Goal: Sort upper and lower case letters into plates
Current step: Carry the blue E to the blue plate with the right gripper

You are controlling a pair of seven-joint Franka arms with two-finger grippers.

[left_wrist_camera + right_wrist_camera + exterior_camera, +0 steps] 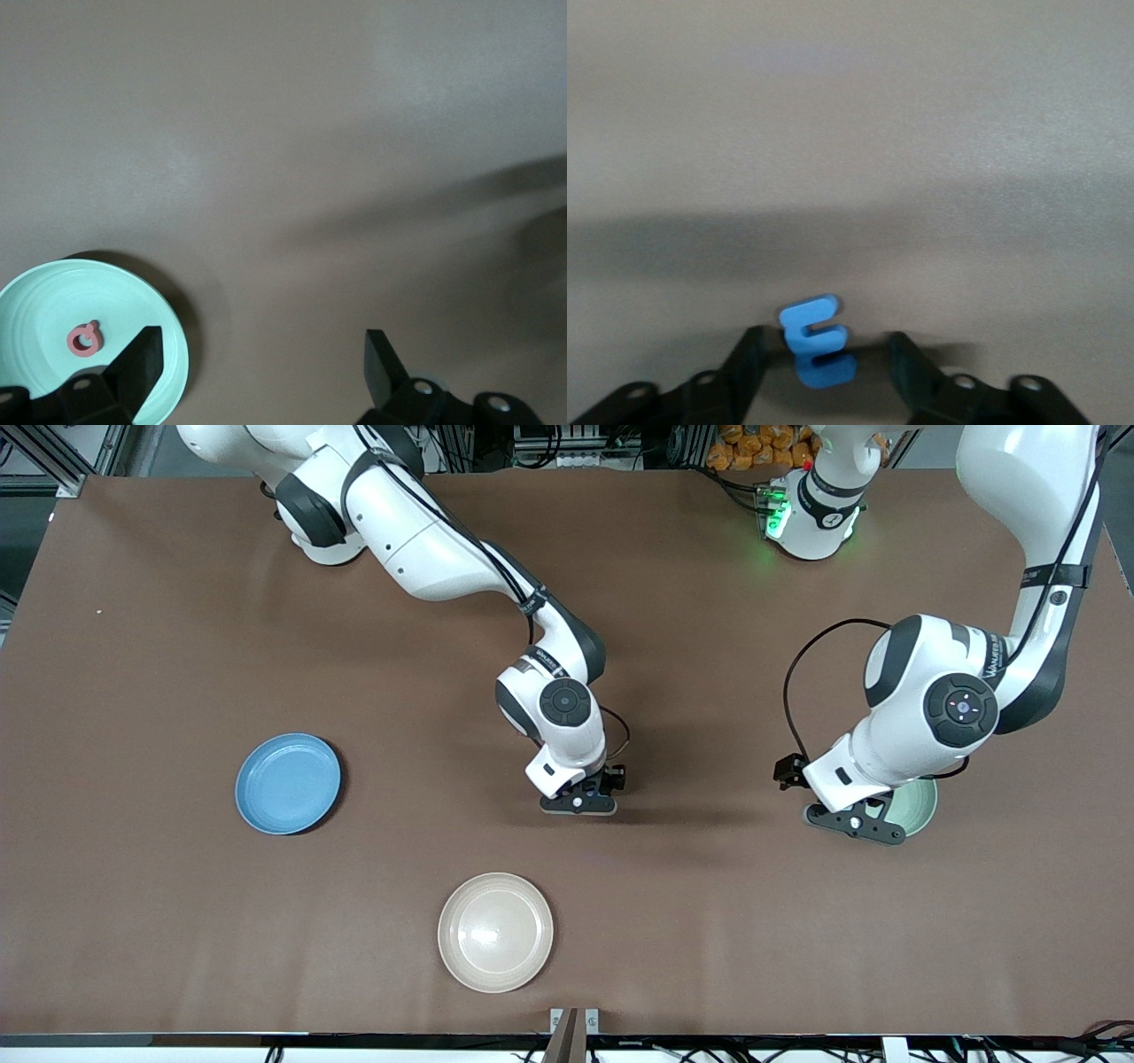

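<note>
Brown table point(177, 921): right gripper point(824, 354) is down at mid-table, fingers straddling the blue letter point(818, 341) with gaps showing; left gripper point(263, 363) hangs spread wide over the mint plate point(35, 301).

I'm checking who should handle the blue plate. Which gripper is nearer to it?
Right. The right gripper is low at mid-table around a blue letter, with bare table between it and the blue plate. The left gripper hangs open at the mint plate, toward the left arm's end.

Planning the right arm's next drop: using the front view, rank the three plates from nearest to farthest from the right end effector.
1. Beige plate, nearer the front camera than the right end effector.
2. Blue plate, toward the right arm's end.
3. Mint green plate, under the left end effector.
</note>
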